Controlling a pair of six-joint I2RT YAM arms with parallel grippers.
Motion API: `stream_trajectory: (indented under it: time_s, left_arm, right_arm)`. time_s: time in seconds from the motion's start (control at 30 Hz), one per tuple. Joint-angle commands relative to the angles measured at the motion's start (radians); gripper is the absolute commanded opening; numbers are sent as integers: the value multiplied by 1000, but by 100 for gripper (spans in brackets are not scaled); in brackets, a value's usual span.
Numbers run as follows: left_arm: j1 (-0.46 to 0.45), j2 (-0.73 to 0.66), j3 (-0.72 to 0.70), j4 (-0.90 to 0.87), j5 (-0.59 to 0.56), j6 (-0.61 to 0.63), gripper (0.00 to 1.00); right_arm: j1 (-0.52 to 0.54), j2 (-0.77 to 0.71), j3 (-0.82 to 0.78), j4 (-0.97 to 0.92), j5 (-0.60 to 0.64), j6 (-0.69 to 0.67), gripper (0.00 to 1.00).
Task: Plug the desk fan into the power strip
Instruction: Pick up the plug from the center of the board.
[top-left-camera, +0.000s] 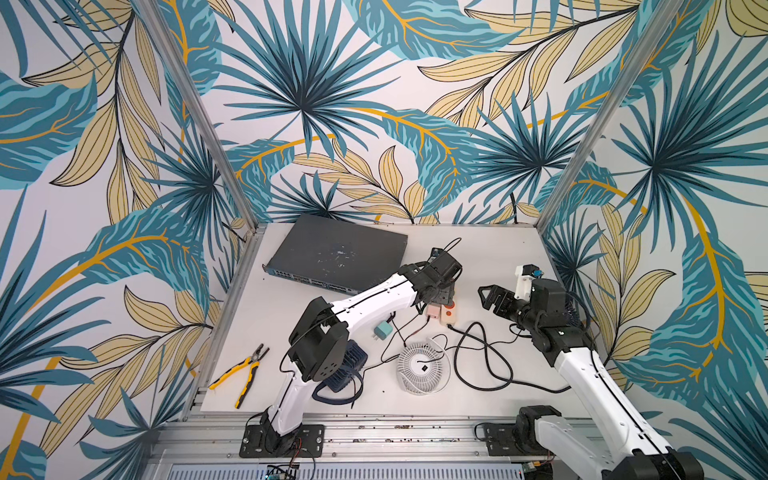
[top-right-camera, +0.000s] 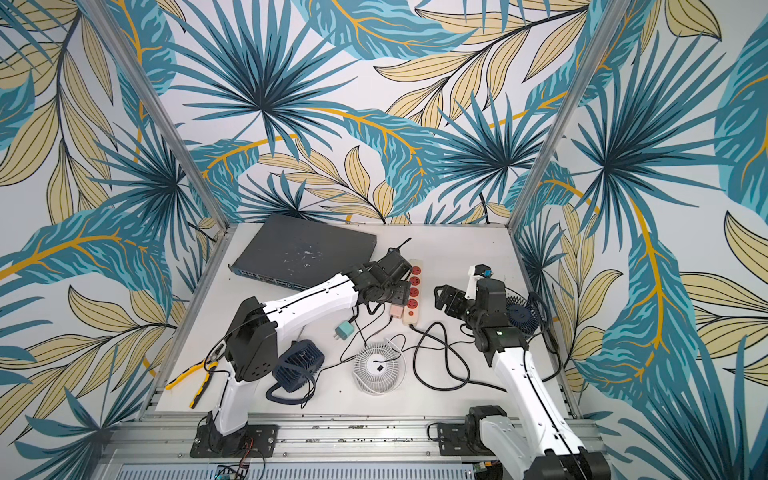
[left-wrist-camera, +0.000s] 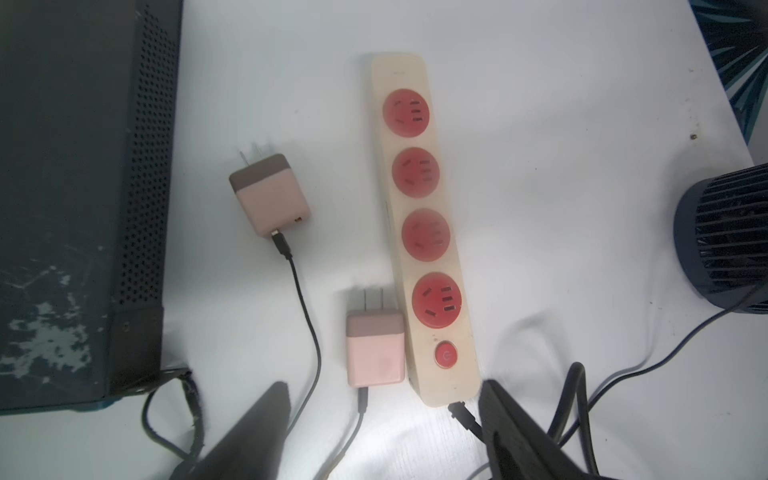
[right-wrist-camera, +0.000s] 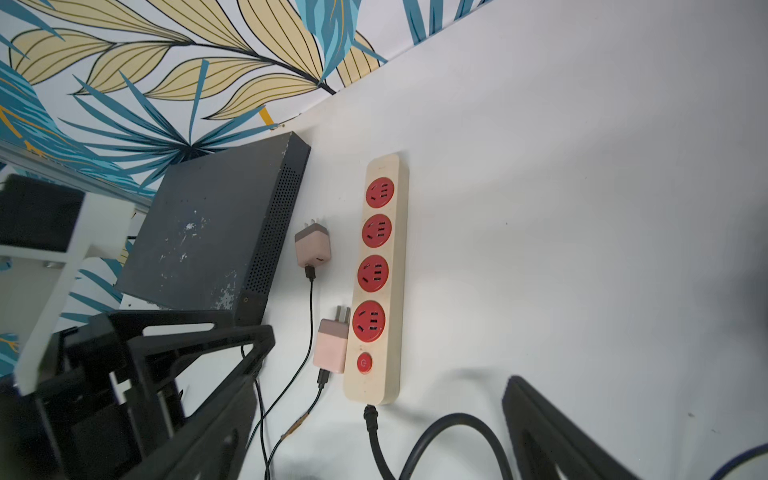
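The left arm (top-left-camera: 374, 301) rises from its base at the near edge of the tabletop (top-left-camera: 498, 249), folds at the elbow and stretches its white forearm towards the middle. Its wrist bends downward, so the left gripper (top-left-camera: 438, 297) points at the surface. In the left wrist view its two dark fingers (left-wrist-camera: 257, 428) stand apart. The right arm (top-left-camera: 582, 374) climbs from its base at the right end of the near edge and runs up along the right edge, then turns inward at the wrist. The right gripper (top-left-camera: 488, 297) lies nearly level, aimed towards the left gripper, near it but apart from it, with its fingers (right-wrist-camera: 540, 424) spread wide.
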Motion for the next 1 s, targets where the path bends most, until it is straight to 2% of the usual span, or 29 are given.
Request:
stream_trajectory:
  time_s: [0.0,0.17,0.57,0.77,0.97]
  left_arm:
    - [2,62,0,11,31,21,71]
    - [3,144,73,-34,43,34,66]
    - [3,229,125,-41,10,37,57]
    - [1,128,33,10,-58,32,57]
    - [1,72,9,24,-80,34,58]
  right_arm:
    - [31,13,-25,2,34,5,95]
    - [49,27,-50,44,22,28,95]
    - [50,40,-83,83,-6,45,95]
    - [50,44,-98,91,-8,45,96]
    - [50,57,-98,104,-25,48,96]
